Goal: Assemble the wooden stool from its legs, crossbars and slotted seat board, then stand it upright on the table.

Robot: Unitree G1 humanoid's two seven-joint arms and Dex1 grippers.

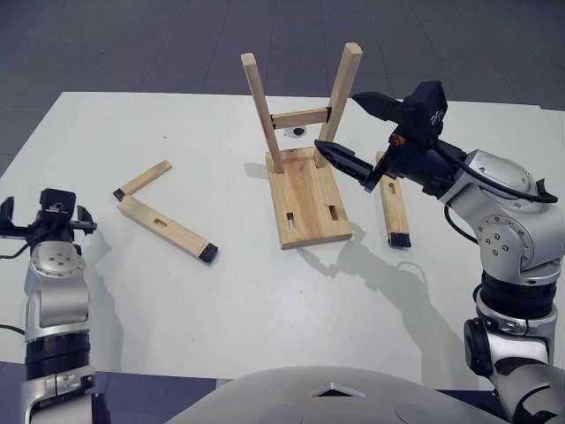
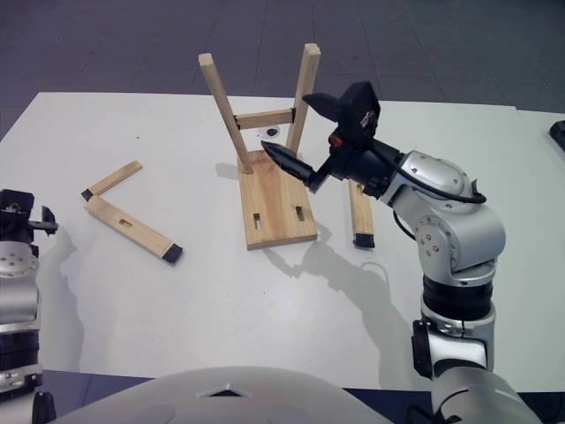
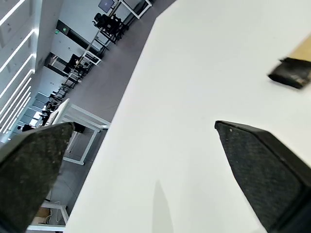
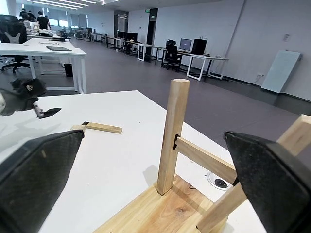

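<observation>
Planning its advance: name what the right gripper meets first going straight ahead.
Probably the crossbar, or the far upright leg that it slots into; depth is unclear.

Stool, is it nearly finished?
About half. Two standing legs and a crossbar sit in the seat board. Nothing is held: the right gripper is open beside them. Left: two empty slots, a loose leg right of the board, a slotted leg and second crossbar, then flipping it upright.
</observation>
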